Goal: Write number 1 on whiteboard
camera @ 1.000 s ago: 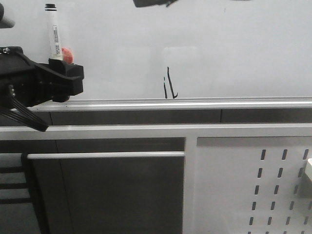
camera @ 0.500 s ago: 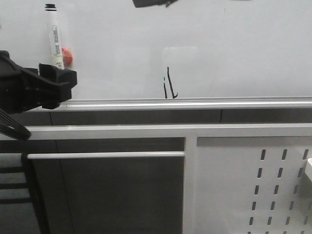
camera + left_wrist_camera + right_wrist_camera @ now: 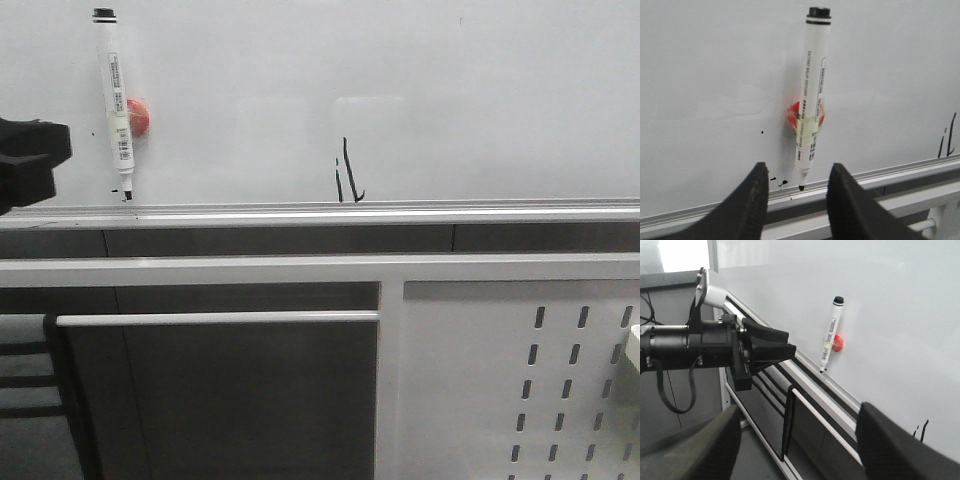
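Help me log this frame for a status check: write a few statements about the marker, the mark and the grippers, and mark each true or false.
1. The marker is stuck to the whiteboard, tip down. True.
2. The left gripper grips the marker. False: its fingers are spread, not touching it.
3. The number 1 is drawn just above the silver rail. True.
4. The right gripper is shut. False: it is open, holding nothing.

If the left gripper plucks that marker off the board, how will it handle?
The marker looks a rigid, slim, probably light tube. It seems taped to a red magnet on the whiteboard, so expect slight resistance. Smooth and round, it may slip or roll.
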You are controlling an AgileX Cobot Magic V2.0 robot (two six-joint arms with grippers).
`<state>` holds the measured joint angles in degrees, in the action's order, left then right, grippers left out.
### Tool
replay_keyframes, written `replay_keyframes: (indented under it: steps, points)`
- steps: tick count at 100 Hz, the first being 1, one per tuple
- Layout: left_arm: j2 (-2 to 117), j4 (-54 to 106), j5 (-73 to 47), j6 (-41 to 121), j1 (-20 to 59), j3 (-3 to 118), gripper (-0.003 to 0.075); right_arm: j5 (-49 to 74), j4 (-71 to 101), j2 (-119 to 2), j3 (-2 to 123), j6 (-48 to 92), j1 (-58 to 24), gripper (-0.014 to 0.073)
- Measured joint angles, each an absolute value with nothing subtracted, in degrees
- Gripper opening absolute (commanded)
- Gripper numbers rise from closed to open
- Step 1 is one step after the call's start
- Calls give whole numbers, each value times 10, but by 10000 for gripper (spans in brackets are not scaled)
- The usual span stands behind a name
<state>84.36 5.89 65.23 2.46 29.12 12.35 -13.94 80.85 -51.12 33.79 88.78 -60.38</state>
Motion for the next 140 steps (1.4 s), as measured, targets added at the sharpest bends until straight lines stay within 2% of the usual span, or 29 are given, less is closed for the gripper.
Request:
replay_keyframes:
  steps: [16, 60, 82, 94, 116, 140]
  points:
    - [801, 39, 652, 25, 291, 92, -20, -132, 818, -488, 327, 888, -604, 439]
    - [679, 28, 652, 25, 291, 2, -22, -124, 841, -400, 273, 888, -604, 186]
    - [613, 24, 653, 25, 291, 1, -22, -124, 847, -363, 260, 890, -604, 11]
    - [592, 31, 653, 25, 291, 1, -22, -126, 850, -349, 250, 904, -604, -55]
    - [586, 72, 653, 31, 291, 1, -22, -165, 862, -327, 238, 933, -604, -57]
    - [586, 118, 653, 65, 291, 5, -22, -328, 983, -283, 238, 1111, -604, -57]
